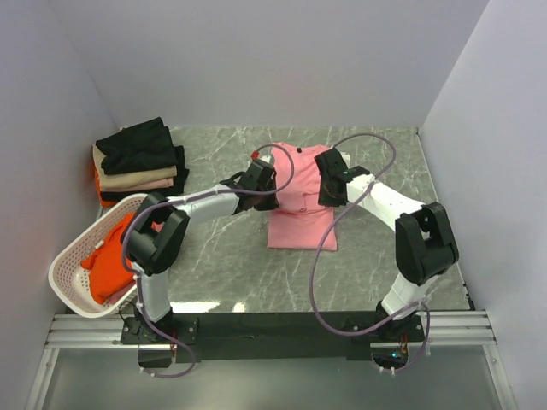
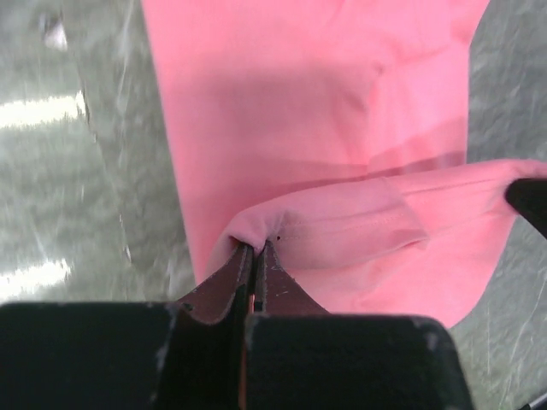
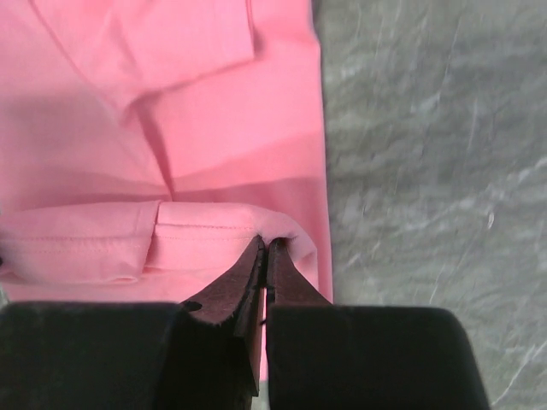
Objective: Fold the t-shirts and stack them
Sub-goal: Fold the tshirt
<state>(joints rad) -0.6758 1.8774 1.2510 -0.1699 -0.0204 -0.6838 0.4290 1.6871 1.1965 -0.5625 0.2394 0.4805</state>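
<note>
A light pink t-shirt lies partly folded on the marble table in the middle. My left gripper is shut on its left edge, pinching a fold of pink cloth at the fingertips. My right gripper is shut on the shirt's right edge, pinching a hemmed fold. Both hold the near part of the shirt lifted over the far part. A stack of folded shirts, black on top with beige below, lies at the far left. An orange-red shirt lies in the basket.
A white perforated basket sits at the left edge of the table. Grey walls close the far side and both sides. Bare marble lies right of the pink shirt. A black rail runs along the near edge.
</note>
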